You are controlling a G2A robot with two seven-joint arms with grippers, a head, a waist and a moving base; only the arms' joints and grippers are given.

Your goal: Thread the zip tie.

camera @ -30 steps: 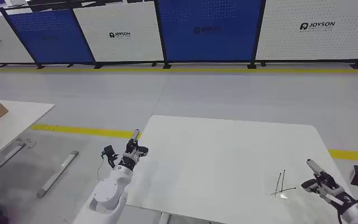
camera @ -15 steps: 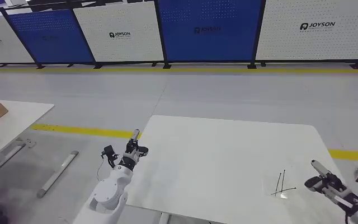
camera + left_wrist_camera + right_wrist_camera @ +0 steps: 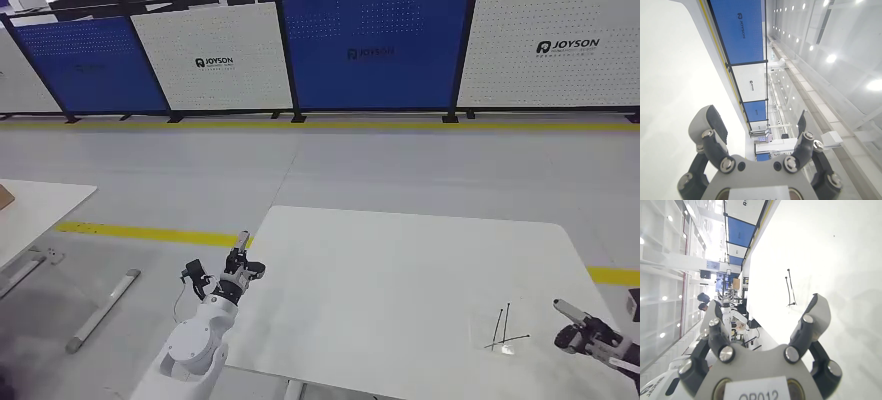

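Right gripper (image 3: 562,322) backed away, jaws apart; zip ties (image 3: 505,322) lie near it.

Bright room, strong glare
We see round ceiling lights (image 3: 831,57) shining; the counter (image 3: 810,247) glows white, and lines bend in wrist views.

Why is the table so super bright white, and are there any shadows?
Right wrist view: glare washes the table nearly blank, the dark zip ties stand out, and faint grey shadows lie near the right gripper. Left wrist view: ceiling lights flare as bright spots. Top view: lighting is even and soft.
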